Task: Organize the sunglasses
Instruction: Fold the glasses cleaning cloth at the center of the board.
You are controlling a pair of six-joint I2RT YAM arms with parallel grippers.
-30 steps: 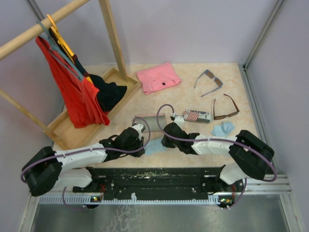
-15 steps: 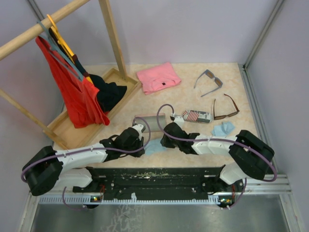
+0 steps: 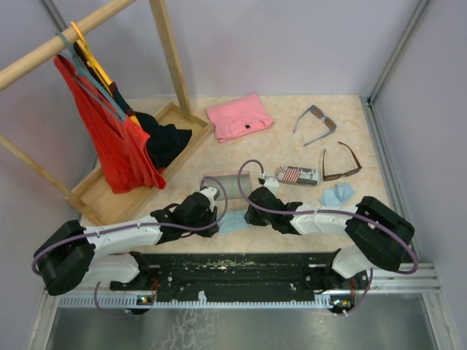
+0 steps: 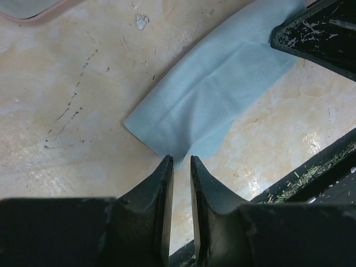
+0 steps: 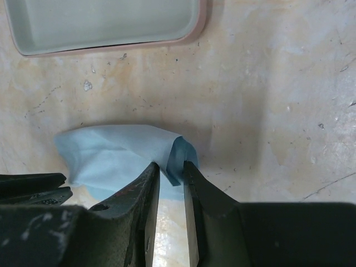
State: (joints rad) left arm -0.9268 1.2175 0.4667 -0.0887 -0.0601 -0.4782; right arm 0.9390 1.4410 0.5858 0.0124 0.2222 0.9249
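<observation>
You found both sunglasses unstowed: the grey-blue pair and the brown pair lay on the tabletop at the far right, well apart from both arms. The open case showed nothing inside; the flag-patterned case was closed. The left fingers stood narrowly apart at a corner of the blue cloth. The right fingers straddled its raised fold, and you could not tell whether they pinched it.

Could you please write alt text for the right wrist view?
The right gripper, fingers slightly apart, sits at the folded edge of a light blue cloth on a beige marbled table. An open pink-rimmed case lies at the top of the view.
</observation>
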